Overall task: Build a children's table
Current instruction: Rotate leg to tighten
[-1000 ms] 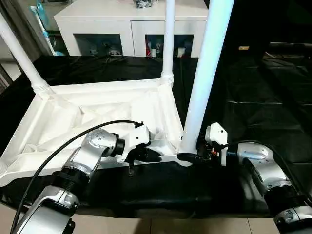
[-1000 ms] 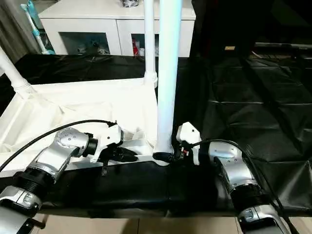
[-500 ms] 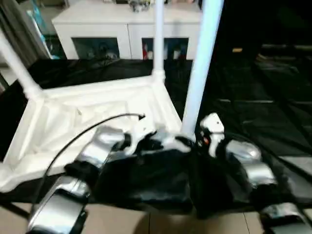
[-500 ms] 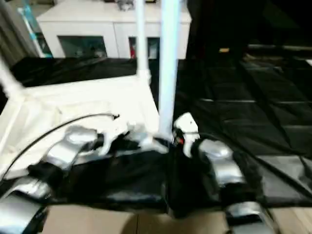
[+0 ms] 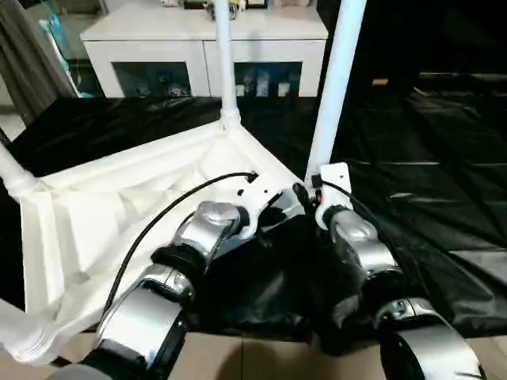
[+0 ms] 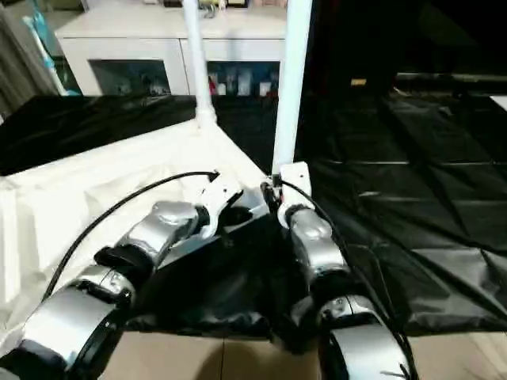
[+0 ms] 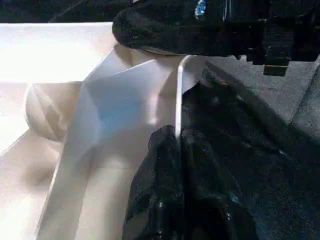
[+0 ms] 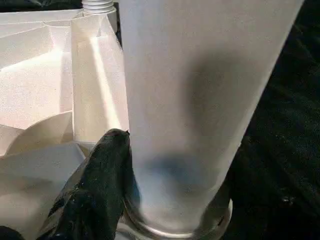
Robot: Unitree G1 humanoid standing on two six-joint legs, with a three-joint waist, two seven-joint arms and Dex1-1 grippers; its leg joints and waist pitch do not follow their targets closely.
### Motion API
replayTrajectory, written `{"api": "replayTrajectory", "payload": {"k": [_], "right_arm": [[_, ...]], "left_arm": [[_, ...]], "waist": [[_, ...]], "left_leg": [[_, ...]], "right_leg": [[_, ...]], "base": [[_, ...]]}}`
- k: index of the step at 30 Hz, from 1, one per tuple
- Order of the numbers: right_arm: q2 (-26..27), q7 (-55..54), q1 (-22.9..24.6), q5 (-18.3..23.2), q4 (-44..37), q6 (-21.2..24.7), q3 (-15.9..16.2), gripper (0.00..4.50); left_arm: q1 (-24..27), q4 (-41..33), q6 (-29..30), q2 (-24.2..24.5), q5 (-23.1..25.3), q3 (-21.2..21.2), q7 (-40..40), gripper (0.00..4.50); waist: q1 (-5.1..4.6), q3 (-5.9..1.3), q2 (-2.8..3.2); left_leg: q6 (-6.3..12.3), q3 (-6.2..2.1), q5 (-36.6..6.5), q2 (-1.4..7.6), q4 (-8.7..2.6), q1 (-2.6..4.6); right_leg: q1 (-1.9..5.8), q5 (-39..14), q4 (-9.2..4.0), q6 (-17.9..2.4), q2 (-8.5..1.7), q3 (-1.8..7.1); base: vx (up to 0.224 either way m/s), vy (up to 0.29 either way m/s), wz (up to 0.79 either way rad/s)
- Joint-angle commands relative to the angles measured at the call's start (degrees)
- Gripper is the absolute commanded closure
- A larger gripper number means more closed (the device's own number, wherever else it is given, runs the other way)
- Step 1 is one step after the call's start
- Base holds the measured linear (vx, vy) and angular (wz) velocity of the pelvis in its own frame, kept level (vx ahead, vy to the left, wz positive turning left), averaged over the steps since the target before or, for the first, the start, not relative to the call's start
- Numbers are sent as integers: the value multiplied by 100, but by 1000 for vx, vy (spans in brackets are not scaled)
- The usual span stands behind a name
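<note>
Both silver forearms reach toward twelve o'clock, converging at the near corner of the upturned white plastic rectangular table top [image 5: 119,206]. The left tool [image 7: 177,145] pinches its thin rim; the right tool [image 5: 305,192] clasps the white tapered tube leg [image 5: 337,79] standing there.

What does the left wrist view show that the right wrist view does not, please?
The left wrist view shows the left gripper shut on the thin edge of the table top, with the right gripper's black finger crossing above. The right wrist view shows the near leg close up, seated in its corner socket, one black finger against its base, and a far socket. Both show the table top's white ribbed underside and the black sheet.
</note>
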Motion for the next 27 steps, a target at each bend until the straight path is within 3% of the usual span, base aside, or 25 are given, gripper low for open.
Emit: {"api": "replayTrajectory", "payload": {"k": [1,3,4,7,8,11,13,15,17,18,22,27], "right_arm": [[271,241,205,-40,280,68,287,201],[258,265,203,-8,271,35,263,201],[244,307,201,18,251,-9,243,146],[160,401,119,1,301,-144,116,132],[114,453,109,5,284,-179,90,125],[-88,695,121,32,166,-249,76,93],[-421,1207,166,50,0,-354,134,89],[-559,1604,231,105,-145,-354,191,56],[-858,2563,475,214,-609,-418,383,56],[-1003,3077,629,362,-921,-410,441,56],[-1471,4255,1012,774,-1703,-415,504,56],[-2028,5334,1372,891,-2273,-413,737,56]], "left_arm": [[23,269,50,20,124,-39,333,450],[33,261,37,27,129,-45,295,450],[45,243,18,38,135,-54,251,450],[47,297,-172,69,174,-66,51,450],[67,279,-251,92,194,-92,-37,450],[172,149,-373,193,202,-156,-303,450],[328,-69,-484,336,111,-163,-705,450],[398,-171,-559,410,87,-182,-874,450],[559,-394,-722,578,55,-233,-1274,450],[648,-517,-800,668,36,-266,-1499,450],[975,-1033,-941,984,-68,-395,-2273,450],[1373,-1812,-893,1383,-178,-587,-3066,450]], "waist": [[17,-227,-56],[16,-225,-53],[19,-222,-60],[17,-221,-53],[2,-216,-55],[-2,-220,-60],[-4,-235,-64],[12,-247,-66],[27,-260,-77],[45,-277,-61],[110,-293,-70],[154,-285,-42]], "left_leg": [[260,-63,-1586,73,-448,-18],[262,-63,-1628,73,-451,-17],[268,-61,-1651,73,-454,-13],[266,-62,-1698,71,-455,-13],[271,-76,-1692,71,-471,-41],[288,-72,-1694,73,-466,-22],[328,-69,-1560,79,-454,-54],[438,-43,-1320,85,-418,-49],[609,-52,-1152,83,-397,-103],[724,-42,-949,102,-366,-96],[986,-27,-668,124,-322,-112],[956,-10,-740,165,-329,-65]], "right_leg": [[220,-1792,-503,-1074,-268,179],[217,-1864,-511,-1062,-270,178],[213,-1954,-522,-1041,-274,180],[207,-2063,-534,-1005,-277,180],[227,-2122,-536,-951,-277,171],[217,-2134,-542,-969,-276,175],[239,-1927,-518,-1019,-287,183],[241,-1439,-472,-1207,-278,188],[315,-1076,-421,-1299,-275,172],[302,-671,-377,-1372,-270,178],[333,-59,-282,-1588,-260,167],[289,-199,-286,-1645,-254,172]], "base": [[0,0,0],[0,0,0],[0,0,0],[0,0,0],[0,0,0],[0,0,0],[0,0,0],[0,0,0],[0,0,0],[54,-2,-1],[27,-1,0],[0,0,0]]}}
